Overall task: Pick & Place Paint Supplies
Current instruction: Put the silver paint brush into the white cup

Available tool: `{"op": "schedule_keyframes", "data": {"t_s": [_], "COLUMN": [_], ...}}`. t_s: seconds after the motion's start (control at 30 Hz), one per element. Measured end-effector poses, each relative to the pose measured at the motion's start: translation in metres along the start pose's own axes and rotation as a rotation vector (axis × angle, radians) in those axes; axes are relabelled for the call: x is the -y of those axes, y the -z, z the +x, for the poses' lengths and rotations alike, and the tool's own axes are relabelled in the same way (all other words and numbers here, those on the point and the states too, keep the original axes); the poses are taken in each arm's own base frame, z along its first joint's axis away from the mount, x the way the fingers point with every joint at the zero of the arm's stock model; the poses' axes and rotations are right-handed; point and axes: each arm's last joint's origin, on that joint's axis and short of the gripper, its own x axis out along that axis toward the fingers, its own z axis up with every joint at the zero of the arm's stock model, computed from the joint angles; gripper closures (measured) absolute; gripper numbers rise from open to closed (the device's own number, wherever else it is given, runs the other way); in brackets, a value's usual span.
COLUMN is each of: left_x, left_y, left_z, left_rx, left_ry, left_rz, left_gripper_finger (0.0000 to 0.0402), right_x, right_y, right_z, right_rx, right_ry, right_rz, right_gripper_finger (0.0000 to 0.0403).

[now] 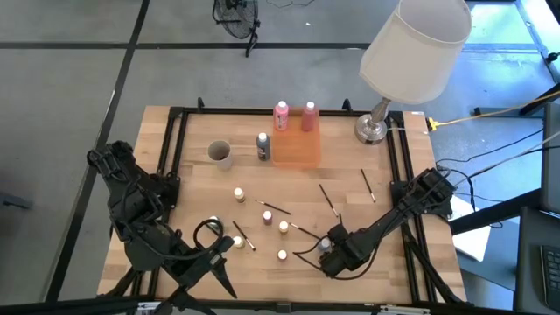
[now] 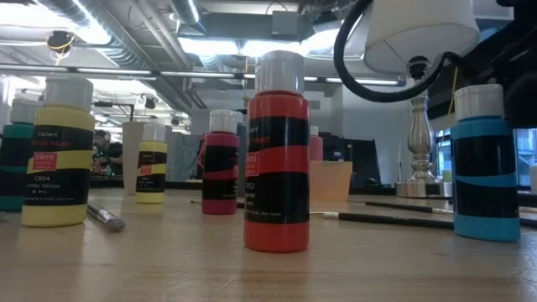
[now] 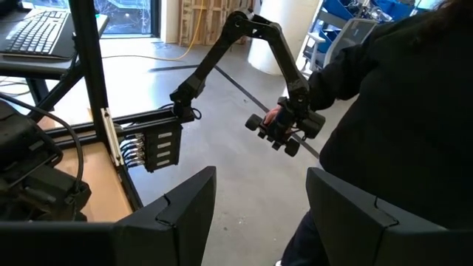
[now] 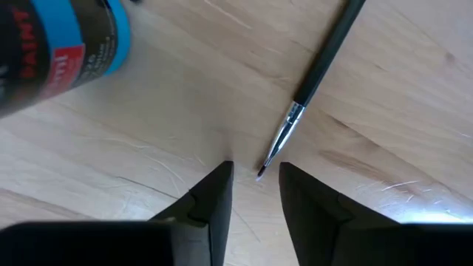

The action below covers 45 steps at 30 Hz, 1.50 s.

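Your right gripper (image 4: pixel 255 181) is lowered to the worktop (image 1: pixel 175 188), jaws released, narrowly parted around the bristle tip of a thin brush (image 4: pixel 314 81); nothing is grasped. A blue paint bottle (image 4: pixel 55 44) stands nearby. Your left gripper (image 3: pixel 259 207) waits past the worktop's near-left edge, jaws released.

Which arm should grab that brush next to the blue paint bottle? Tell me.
The right. Its hand sits low over the table with the brush tip just ahead of its fingers, beside the blue bottle. The left hand hangs off the table's near edge, pointing away.
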Motion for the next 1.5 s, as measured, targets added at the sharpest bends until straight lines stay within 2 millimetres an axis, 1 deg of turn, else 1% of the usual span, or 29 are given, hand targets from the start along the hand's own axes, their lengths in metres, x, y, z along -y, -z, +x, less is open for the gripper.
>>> {"op": "schedule_keyframes", "data": {"t_s": [0.2,0.57,1.0,1.13,1.5], "left_x": [0.0,0.0,0.001,0.001,0.007], "left_y": [0.0,0.0,0.006,0.006,0.001], "left_z": [0.0,0.0,0.013,0.013,0.013], "left_rx": [0.004,0.007,-0.03,-0.026,0.019], "left_ry": [0.001,0.002,0.021,0.022,0.076], "left_rz": [-0.007,-0.03,-0.045,-0.069,-0.067], "left_gripper_finger": [0.0194,0.0194,0.0194,0.0194,0.0194], "right_x": [-0.001,0.0,0.0,0.0,0.001], "right_y": [-0.004,-0.006,-0.006,-0.006,-0.007], "right_z": [0.0,0.002,0.003,0.003,0.005], "right_rx": [-0.006,-0.009,0.0,0.0,0.0], "right_ry": [-0.001,-0.009,-0.01,-0.014,-0.021], "right_rz": [0.011,0.014,0.006,0.007,0.04], "right_gripper_finger": [0.0301,0.0302,0.0304,0.0319,0.0359]}}
